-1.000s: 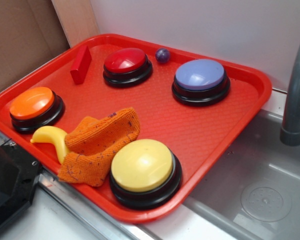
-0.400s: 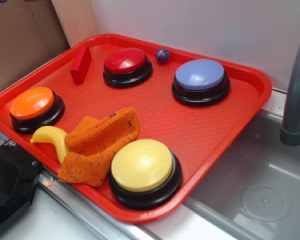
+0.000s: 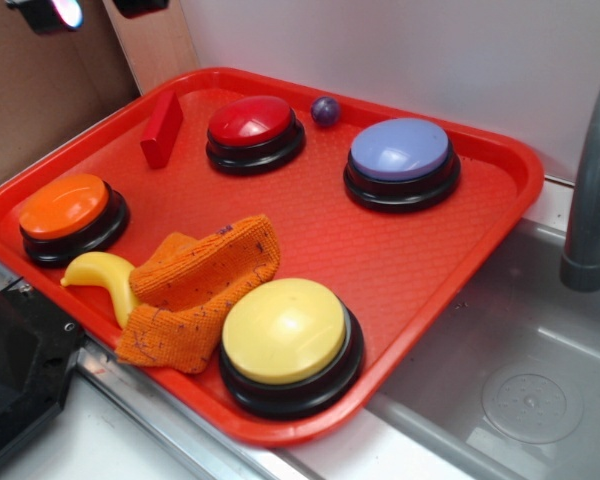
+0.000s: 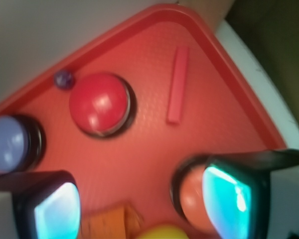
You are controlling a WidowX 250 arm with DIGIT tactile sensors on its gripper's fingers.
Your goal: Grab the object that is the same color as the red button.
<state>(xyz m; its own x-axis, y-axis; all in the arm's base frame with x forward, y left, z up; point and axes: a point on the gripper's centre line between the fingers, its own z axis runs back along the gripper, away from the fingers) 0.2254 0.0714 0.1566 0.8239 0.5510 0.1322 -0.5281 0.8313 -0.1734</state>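
The small red block point(image 3: 162, 128) lies at the far left of the red tray point(image 3: 460, 250), just left of the red dome button point(image 3: 254, 128). In the wrist view the block point(image 4: 178, 84) lies right of the red button point(image 4: 98, 103). My gripper point(image 4: 142, 201) hangs high above the tray's left part, jaws wide apart and empty; only its tips point(image 3: 50, 12) show at the exterior view's top left. The block is well ahead of the fingers.
On the tray are also an orange button point(image 3: 68, 212), a blue button point(image 3: 401, 160), a yellow button point(image 3: 288, 340), an orange cloth point(image 3: 202, 285), a yellow banana point(image 3: 105, 278) and a small purple ball point(image 3: 325, 110). A sink point(image 3: 520, 380) and faucet point(image 3: 592, 190) are at right.
My gripper has come into the exterior view at the top left; it did not show a second ago. Nothing on the tray has moved.
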